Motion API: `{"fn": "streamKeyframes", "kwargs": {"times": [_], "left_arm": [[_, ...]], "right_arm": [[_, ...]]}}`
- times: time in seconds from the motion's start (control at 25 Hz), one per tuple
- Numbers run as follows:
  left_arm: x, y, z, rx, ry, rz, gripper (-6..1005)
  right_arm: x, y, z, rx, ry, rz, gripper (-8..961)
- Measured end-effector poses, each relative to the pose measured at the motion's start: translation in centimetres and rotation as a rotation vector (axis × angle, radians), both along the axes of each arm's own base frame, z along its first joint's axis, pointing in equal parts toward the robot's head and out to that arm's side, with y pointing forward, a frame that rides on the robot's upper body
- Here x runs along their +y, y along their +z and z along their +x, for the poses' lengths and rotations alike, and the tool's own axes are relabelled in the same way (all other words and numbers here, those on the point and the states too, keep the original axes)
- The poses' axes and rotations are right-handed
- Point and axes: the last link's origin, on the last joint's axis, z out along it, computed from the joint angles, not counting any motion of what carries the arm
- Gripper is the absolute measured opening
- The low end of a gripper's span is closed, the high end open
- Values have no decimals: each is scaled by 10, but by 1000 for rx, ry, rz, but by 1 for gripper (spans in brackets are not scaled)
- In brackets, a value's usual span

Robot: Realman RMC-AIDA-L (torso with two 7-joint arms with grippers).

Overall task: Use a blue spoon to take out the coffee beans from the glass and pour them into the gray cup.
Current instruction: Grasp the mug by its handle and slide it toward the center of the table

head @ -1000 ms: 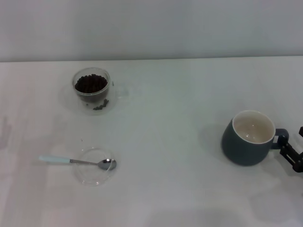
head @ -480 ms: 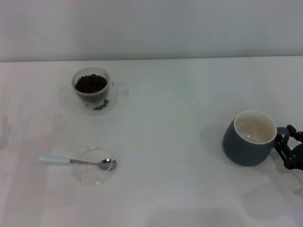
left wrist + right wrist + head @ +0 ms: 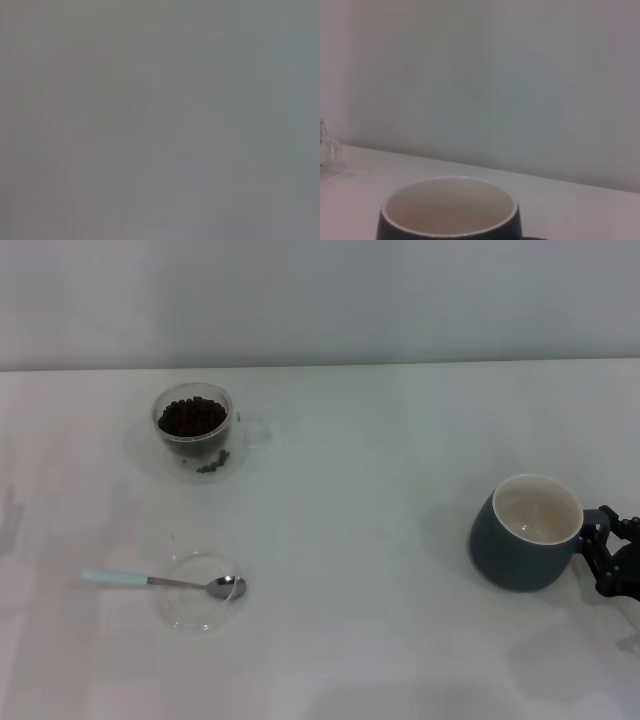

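Observation:
The blue spoon [image 3: 160, 582] lies flat at the near left, its metal bowl resting over a shallow clear dish [image 3: 200, 608]. The glass [image 3: 193, 425], full of coffee beans [image 3: 191, 417], stands at the far left with a few loose beans [image 3: 212, 463] at its foot. The gray cup [image 3: 525, 535] stands upright at the right, its cream inside empty; it also shows in the right wrist view [image 3: 450, 210]. My right gripper [image 3: 612, 552] is at the cup's handle, at the right edge. My left gripper is out of view; the left wrist view is blank grey.
The white table [image 3: 360, 490] runs back to a pale wall. Bare tabletop lies between the glass and the gray cup. A clear glass edge [image 3: 326, 149] shows far off in the right wrist view.
My right gripper has shifted a little at the cup's handle, and the gray cup has been nudged slightly to the right. The spoon, dish and glass have not moved.

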Motion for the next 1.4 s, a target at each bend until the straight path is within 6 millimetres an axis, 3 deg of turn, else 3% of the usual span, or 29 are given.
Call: {"fn": "streamKeyframes", "kwargs": {"times": [0.36,0.64,1.4], "left_arm": [[-1,-1,0,0,0,-3,786],[-1,-1,0,-1,1,-5,786],[-4,-4,-1,-6,6,-9,786]], "right_arm": [[3,-1,-1,-2,-3,-3,155],[6,-9,-10,1,35,-38,140],[23,-55,-67,22,213,-199,142]]}}
